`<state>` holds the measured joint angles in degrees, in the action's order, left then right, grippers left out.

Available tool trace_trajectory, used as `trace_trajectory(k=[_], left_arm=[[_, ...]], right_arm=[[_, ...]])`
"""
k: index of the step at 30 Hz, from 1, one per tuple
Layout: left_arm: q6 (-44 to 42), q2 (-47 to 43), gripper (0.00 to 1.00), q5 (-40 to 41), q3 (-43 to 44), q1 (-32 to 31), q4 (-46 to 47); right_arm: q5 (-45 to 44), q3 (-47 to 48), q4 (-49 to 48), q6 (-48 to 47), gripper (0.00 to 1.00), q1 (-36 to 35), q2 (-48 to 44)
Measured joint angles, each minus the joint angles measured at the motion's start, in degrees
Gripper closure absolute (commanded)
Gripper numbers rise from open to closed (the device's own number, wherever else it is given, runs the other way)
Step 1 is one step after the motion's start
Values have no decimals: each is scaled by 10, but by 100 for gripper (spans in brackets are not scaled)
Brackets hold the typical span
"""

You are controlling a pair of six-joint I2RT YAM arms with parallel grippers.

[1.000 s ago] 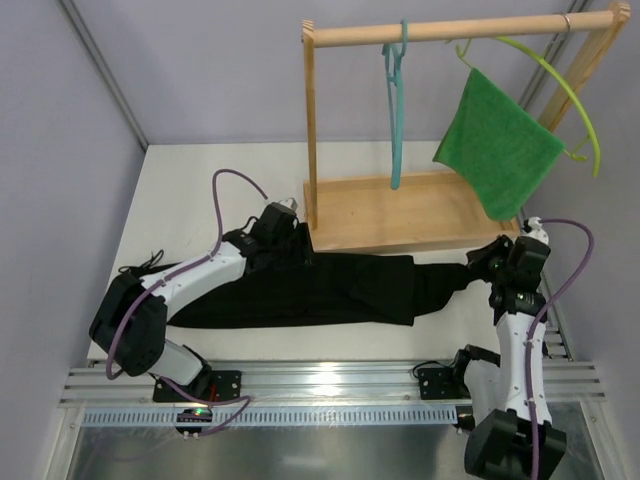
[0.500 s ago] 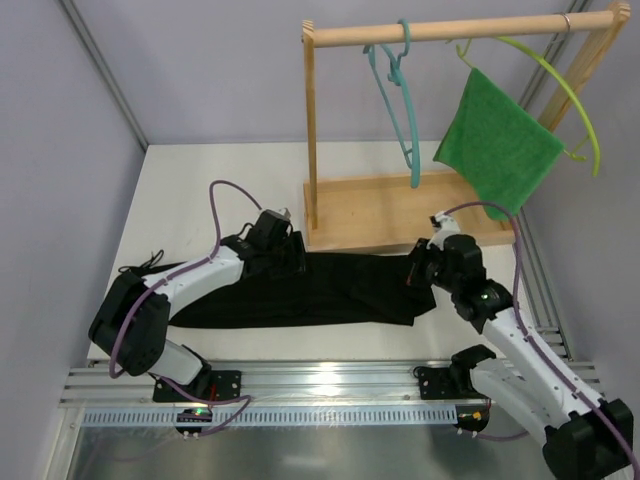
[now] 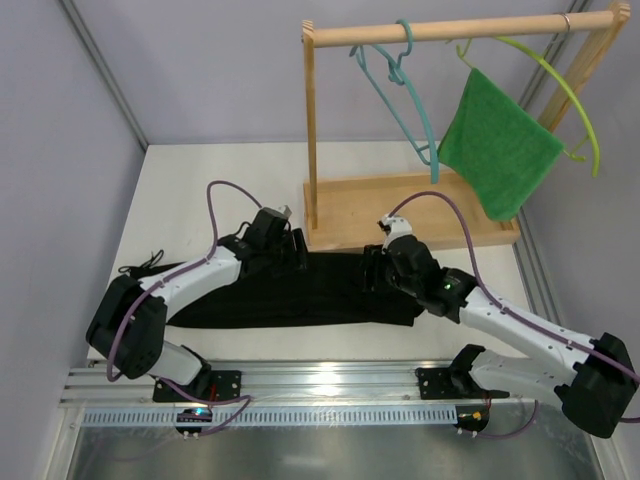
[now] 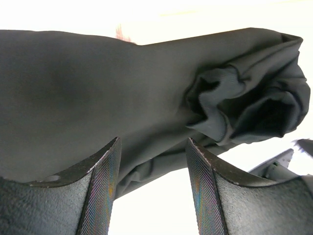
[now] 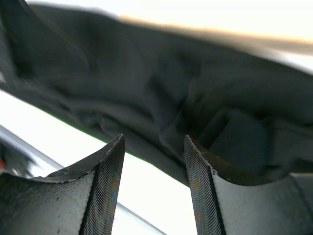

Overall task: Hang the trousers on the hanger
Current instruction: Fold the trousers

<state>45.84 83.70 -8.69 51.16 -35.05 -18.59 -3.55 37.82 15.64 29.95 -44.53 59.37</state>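
Observation:
The black trousers [image 3: 300, 295] lie folded in a long band across the table in front of the wooden rack. My left gripper [image 3: 290, 250] hovers open over their far edge near the left post; in the left wrist view the fabric [image 4: 98, 88] lies just beyond the open gripper [image 4: 152, 147], with nothing between the pads. Over the right part of the band my right gripper [image 3: 375, 270] is open too, dark folds [image 5: 195, 88] ahead of the open gripper [image 5: 154, 144]. The teal hanger [image 3: 400, 62] hangs empty from the rod, tilted.
A wooden rack stands behind the trousers, with a tray base [image 3: 410, 205] and a top rod [image 3: 450, 30]. A green cloth [image 3: 500, 145] hangs on a yellow-green hanger [image 3: 570, 95] at the right. Metal rails [image 3: 330, 380] run along the near edge.
My right arm swept left from the trousers' right end, folding that end over onto the band, then opened and let go. The teal hanger has turned on the rod. The left arm barely moved.

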Motion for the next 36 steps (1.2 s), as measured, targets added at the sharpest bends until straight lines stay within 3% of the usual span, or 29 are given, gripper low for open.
trace_trajectory(k=[8,19,21,22,26,31,36], left_arm=[[3,-11,44,-47,-9,0,47],[4,-29,44,-23,-11,1,28],[5,-37,44,-10,-11,4,19],[5,-37,44,-5,-11,7,15],[9,-37,44,4,-14,19,7],[18,-35,44,7,-37,28,12],[23,-10,45,-1,-57,30,26]], right_arm=[[-136,63,99,65,50,0,-27],[-234,82,214,211,50,-64,97],[-254,97,230,226,58,-68,137],[-263,105,235,231,70,-68,156],[-284,130,252,243,95,-69,195],[-280,164,264,232,96,-73,184],[-221,171,230,197,96,-75,150]])
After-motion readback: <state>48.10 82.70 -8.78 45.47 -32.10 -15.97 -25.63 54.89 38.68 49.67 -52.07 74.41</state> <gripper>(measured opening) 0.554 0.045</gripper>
